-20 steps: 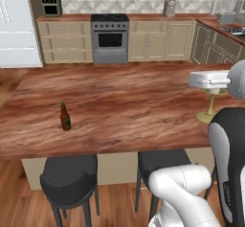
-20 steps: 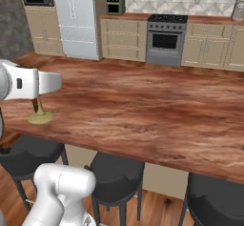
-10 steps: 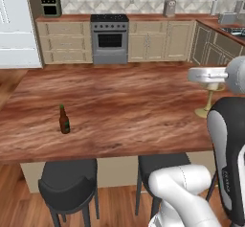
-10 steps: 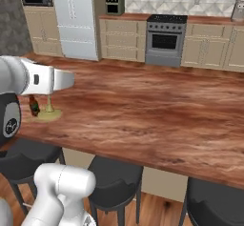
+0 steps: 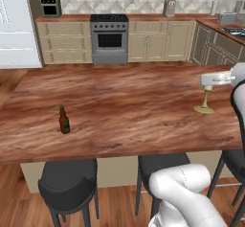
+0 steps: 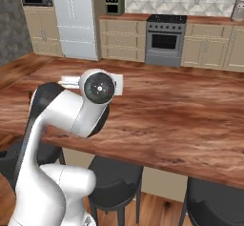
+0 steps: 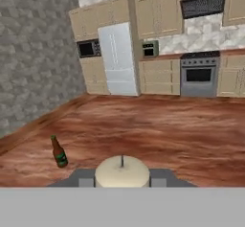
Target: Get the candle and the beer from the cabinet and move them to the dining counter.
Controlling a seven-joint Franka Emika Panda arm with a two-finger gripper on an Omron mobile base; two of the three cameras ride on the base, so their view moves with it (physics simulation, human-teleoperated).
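Since a second ago the base views have kept their framing, and only the arm moved; in the right base view the white arm now swings across and hides the brass holder seen there earlier. One white candle in a brass goblet-shaped holder point(image 5: 206, 101) stands with its round foot on the wide reddish-brown wood-grain dining counter point(image 5: 134, 111), near its right end, as before. The gripper point(image 5: 214, 80) sits over the candle's top; its jaws appear closed on the candle, whose pale top and wick show between them in the hand view point(image 7: 122, 171). One dark brown glass beer bottle with a green label stands upright near the counter's front edge, well apart from the candle. Between them the counter lies bare. Three black round stools point(image 5: 68, 182) sit tucked under the near edge.
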